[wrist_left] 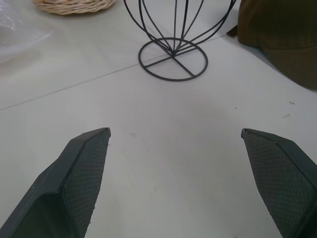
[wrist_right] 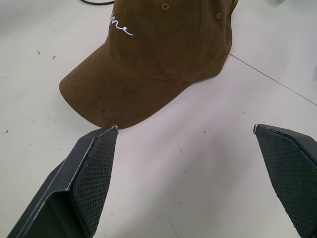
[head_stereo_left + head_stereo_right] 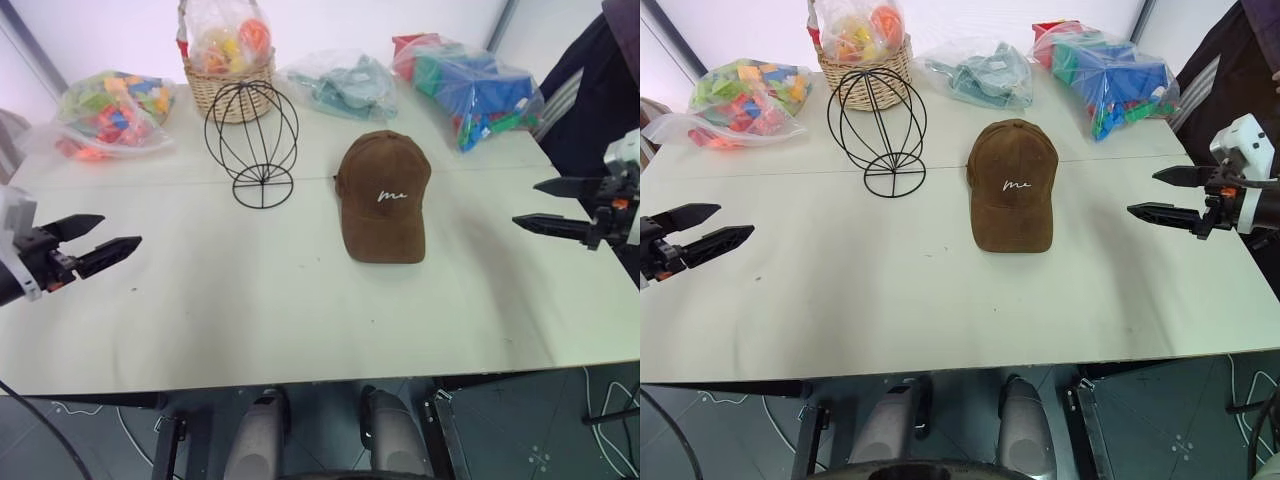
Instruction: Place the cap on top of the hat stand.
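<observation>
The brown cap [image 3: 384, 196] with white cursive embroidery lies flat on the white table [image 3: 300, 310], brim toward me. Just to its left stands the black wire hat stand [image 3: 252, 140], bare, on its round wire base [image 1: 173, 59]. My left gripper [image 3: 95, 242] hovers open over the table's left edge, well short of the stand. Over the right edge my right gripper [image 3: 545, 205] hangs open, pointing at the cap from a hand's width away. In the right wrist view the cap's brim [image 2: 119, 94] lies just beyond the fingertips. Nothing is between either pair of fingers.
A wicker basket [image 3: 230, 88] holding a bag of toys stands right behind the hat stand. Bags of coloured blocks lie at the back left [image 3: 110, 110] and back right [image 3: 470, 85], and a bag of cloth [image 3: 345, 85] between them. A person's dark sleeve [image 3: 590, 90] is at the far right.
</observation>
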Controlling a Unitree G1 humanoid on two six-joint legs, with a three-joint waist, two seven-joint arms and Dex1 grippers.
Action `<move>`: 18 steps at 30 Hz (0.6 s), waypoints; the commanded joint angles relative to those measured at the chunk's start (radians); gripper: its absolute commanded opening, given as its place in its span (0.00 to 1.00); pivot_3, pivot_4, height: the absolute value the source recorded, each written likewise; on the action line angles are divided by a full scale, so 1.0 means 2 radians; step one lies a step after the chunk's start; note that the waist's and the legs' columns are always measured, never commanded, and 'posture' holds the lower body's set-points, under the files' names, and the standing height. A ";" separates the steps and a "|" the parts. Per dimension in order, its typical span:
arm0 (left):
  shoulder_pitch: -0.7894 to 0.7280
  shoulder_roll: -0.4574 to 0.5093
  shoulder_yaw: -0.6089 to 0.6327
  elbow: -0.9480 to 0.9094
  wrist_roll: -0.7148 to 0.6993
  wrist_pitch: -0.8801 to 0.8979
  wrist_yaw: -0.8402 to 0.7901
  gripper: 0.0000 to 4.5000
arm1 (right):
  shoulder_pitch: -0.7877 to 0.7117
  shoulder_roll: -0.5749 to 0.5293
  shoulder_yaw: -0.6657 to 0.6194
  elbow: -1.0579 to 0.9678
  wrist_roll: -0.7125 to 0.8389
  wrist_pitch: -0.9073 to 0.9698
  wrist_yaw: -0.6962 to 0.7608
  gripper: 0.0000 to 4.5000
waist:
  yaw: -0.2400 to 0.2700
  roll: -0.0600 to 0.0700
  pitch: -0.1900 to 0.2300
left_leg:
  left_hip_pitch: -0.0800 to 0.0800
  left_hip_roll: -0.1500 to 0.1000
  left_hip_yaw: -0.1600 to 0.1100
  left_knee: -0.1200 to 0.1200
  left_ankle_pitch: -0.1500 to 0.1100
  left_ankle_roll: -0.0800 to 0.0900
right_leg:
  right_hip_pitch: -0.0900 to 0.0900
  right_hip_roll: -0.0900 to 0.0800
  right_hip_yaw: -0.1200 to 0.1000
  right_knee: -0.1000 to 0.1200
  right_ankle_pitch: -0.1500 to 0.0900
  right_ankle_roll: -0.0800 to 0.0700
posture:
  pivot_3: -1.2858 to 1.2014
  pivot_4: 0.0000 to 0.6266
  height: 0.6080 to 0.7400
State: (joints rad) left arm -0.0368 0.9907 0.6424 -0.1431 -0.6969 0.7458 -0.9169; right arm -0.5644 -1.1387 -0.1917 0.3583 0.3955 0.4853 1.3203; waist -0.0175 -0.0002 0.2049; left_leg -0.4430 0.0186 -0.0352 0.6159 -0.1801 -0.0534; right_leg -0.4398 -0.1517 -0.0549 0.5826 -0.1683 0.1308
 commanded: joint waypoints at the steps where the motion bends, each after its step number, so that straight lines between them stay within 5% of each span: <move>1: -0.007 0.018 0.007 0.008 0.001 -0.013 -0.024 0.99 | -0.010 -0.014 0.000 -0.004 -0.013 -0.028 0.008 1.00 | 0.000 0.000 0.000 | 0.000 0.000 0.000 0.000 0.000 0.000 | 0.000 0.000 0.000 0.000 0.000 0.000 | 0.52 0.24 1.00; 8: -0.046 0.069 0.002 0.040 -0.056 0.036 -0.115 0.99 | -0.010 -0.030 0.005 -0.033 -0.041 -0.068 0.006 1.00 | 0.000 0.000 0.000 | 0.000 0.000 0.000 0.000 0.000 0.000 | 0.000 0.000 0.000 0.000 0.000 0.000 | 0.52 0.24 1.00; 18: -0.110 0.104 -0.052 0.019 -0.063 0.034 -0.151 0.99 | 0.153 -0.008 -0.056 -0.276 -0.014 -0.007 -0.066 1.00 | 0.001 0.000 0.000 | 0.000 0.000 0.000 0.000 0.000 0.000 | -0.001 0.000 0.000 0.001 0.000 0.000 | 0.52 0.24 1.00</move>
State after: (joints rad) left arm -0.2370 1.1791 0.5366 -0.0852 -0.8165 0.8238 -1.2190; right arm -0.2512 -1.1546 -0.2441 -0.1031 0.3436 0.4454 1.2331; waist -0.0154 -0.0001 0.2048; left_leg -0.4422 0.0194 -0.0343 0.6158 -0.1800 -0.0533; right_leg -0.4411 -0.1517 -0.0546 0.5855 -0.1683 0.1310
